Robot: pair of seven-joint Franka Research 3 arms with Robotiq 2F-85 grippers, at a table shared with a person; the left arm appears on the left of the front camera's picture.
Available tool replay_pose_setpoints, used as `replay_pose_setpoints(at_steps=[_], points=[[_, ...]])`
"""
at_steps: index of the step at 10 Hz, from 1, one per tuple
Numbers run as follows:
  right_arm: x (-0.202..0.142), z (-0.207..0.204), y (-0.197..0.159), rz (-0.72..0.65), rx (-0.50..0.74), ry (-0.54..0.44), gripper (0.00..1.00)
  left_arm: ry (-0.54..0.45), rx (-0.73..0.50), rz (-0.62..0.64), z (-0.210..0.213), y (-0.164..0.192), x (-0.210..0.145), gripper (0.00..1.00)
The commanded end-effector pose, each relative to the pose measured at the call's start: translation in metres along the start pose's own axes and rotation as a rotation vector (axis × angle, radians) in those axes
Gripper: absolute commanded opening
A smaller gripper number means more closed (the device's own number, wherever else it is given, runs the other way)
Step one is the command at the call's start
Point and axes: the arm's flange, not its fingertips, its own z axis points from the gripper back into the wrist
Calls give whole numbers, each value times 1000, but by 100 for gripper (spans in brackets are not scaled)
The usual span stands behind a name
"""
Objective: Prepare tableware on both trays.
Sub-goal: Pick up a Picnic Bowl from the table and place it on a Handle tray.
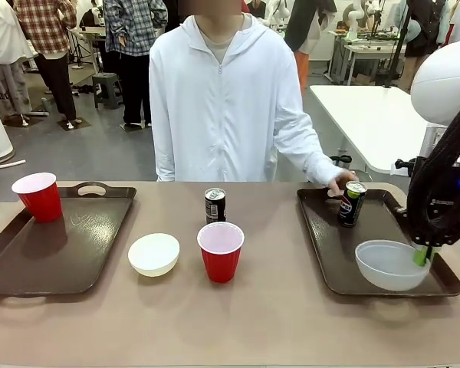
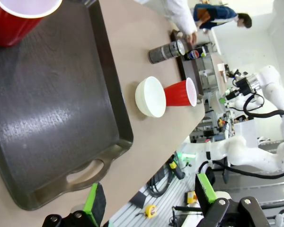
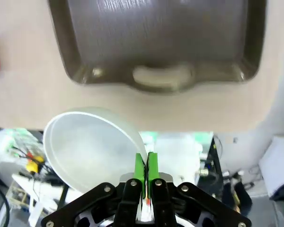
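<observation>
so the right gripper [image 1: 422, 257] was pinched tight on the rim of the pale grey-white bowl [image 1: 387, 264], at the near right corner of the right tray [image 1: 322, 253]. The person's hand [image 1: 339, 182] was on a tilted drink can [image 1: 352, 203] by that tray's far edge. The second can [image 1: 215, 205] stood mid-tabletop, a red cup [image 1: 220, 251] just in front of it and the cream-white bowl [image 1: 154, 254] beside that. The other red cup [image 1: 37, 196] sat in the left tray [image 1: 61, 253], far left corner. The left gripper [image 2: 149, 195] hung wide open, gripping nothing, by that tray's handle
</observation>
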Motion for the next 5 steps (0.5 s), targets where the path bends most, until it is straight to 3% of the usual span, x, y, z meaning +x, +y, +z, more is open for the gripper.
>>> replay_pose_setpoints(at_steps=[1,5], points=[[34,-15,14,-16,63,-127,0,-11,-14,-1,2,-1,0,100],[81,-47,20,-11,101,-187,0,-11,-14,-1,2,-1,0,100]])
